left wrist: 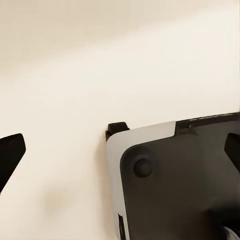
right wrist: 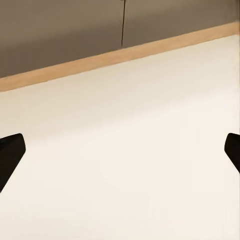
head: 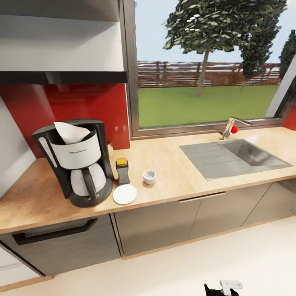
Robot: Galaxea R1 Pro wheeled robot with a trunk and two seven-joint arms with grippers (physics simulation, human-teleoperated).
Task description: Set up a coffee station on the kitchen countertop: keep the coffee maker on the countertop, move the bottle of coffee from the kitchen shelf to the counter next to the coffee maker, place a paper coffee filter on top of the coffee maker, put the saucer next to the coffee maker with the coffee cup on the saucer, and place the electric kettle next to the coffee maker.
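On the wooden countertop (head: 176,164) at the left stands the black coffee maker (head: 80,164), with a white paper coffee filter (head: 70,132) sticking up from its top. Just to its right stands the dark bottle of coffee (head: 122,170) with a yellow lid. In front of the bottle the white saucer (head: 125,194) lies bare. The white coffee cup (head: 149,176) stands on the counter to the saucer's right, apart from it. The electric kettle is out of view. My left gripper (left wrist: 120,150) hangs open over the floor and my base. My right gripper (right wrist: 120,150) is open above the floor.
A steel sink (head: 236,158) with a faucet (head: 232,127) is set in the counter at the right, under a large window. Grey cabinet fronts (head: 164,224) run below. A shelf unit (head: 61,41) hangs upper left. My grey base (left wrist: 175,185) shows below the left gripper.
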